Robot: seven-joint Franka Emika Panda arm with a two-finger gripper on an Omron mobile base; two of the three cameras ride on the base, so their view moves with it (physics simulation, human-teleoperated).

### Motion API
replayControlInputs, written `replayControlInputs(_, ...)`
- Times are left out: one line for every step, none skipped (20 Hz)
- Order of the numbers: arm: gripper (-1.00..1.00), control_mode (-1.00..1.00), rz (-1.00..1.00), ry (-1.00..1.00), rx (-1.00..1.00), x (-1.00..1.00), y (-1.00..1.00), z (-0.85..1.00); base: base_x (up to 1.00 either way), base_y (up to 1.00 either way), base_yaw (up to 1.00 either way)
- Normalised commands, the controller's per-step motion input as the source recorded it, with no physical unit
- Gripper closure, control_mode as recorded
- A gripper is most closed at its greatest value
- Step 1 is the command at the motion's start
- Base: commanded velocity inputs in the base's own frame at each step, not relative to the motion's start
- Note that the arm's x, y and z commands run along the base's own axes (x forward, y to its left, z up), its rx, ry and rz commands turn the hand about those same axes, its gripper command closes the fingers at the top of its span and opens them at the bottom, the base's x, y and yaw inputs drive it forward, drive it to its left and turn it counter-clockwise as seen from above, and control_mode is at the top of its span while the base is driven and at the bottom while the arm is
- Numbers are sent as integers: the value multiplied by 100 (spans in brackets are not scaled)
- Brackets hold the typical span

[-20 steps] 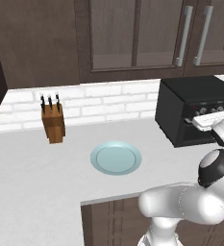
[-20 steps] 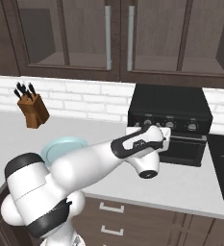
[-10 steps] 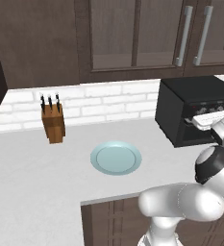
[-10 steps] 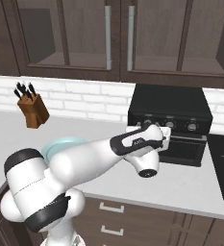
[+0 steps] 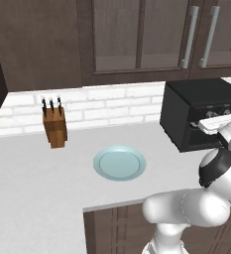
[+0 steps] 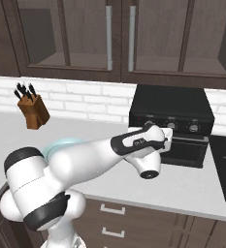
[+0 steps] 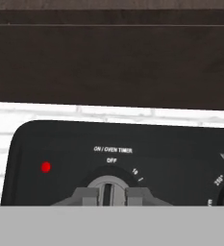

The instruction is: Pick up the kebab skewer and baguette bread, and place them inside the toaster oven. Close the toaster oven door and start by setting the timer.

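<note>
Black and boxy, the toaster oven (image 5: 201,111) sits on the pale counter (image 5: 32,183) at about three o'clock in the left base view, pushed back toward the white brick wall (image 5: 112,101). Its door (image 6: 185,151) looks shut, with the pale handle bar running across the front just under the row of knobs.

And the arm is right up against that front panel! In the right base view the white arm reaches across from seven o'clock and the hand ends at the oven's upper left corner, by the leftmost knob.

Over to the hand view: the gripper (image 7: 111,196) is at six o'clock, and its two dark fingertips (image 7: 87,196) are drawn in tight on either side of the timer knob (image 7: 108,188), pinching it. Above the knob, white lettering reads ON / OVEN TIMER, with OFF at twelve o'clock of the dial. A small red light (image 7: 45,167) glows at nine o'clock on the panel. Part of another dial peeks in at the right edge.

Back on the counter, a pale blue plate (image 5: 119,163) lies flat near the middle of the left base view, well apart from the oven. A wooden knife block (image 5: 54,127) with dark handles stands at ten o'clock, near the wall. Dark cabinets (image 6: 119,34) with long handles hang above. I can't see inside the oven, so the skewer and bread can't be placed.
</note>
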Motion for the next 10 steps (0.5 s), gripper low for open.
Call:
replayControlInputs(100, -100, 0, 0, 0, 14, 0, 3, 0, 0, 0)
replayControlInputs(100, -100, 0, 0, 0, 4, 0, 4, 0, 0, 0)
replayControlInputs(100, -100, 0, 0, 0, 15, 0, 3, 0, 0, 0)
replayControlInputs(100, -100, 0, 0, 0, 11, 0, 2, 0, 0, 0)
replayControlInputs(100, -100, 0, 0, 0, 8, 0, 4, 0, 0, 0)
replayControlInputs(100, -100, 0, 0, 0, 0, 0, 6, 0, 0, 0)
replayControlInputs(100, -100, 0, 0, 0, 0, 1, 5, 0, 0, 0)
replayControlInputs(100, -100, 0, 0, 0, 0, 8, 4, 0, 0, 0)
replayControlInputs(100, -100, 0, 0, 0, 0, 14, 1, 0, 0, 0)
replayControlInputs(100, -100, 0, 0, 0, 0, 20, 0, 0, 0, 0)
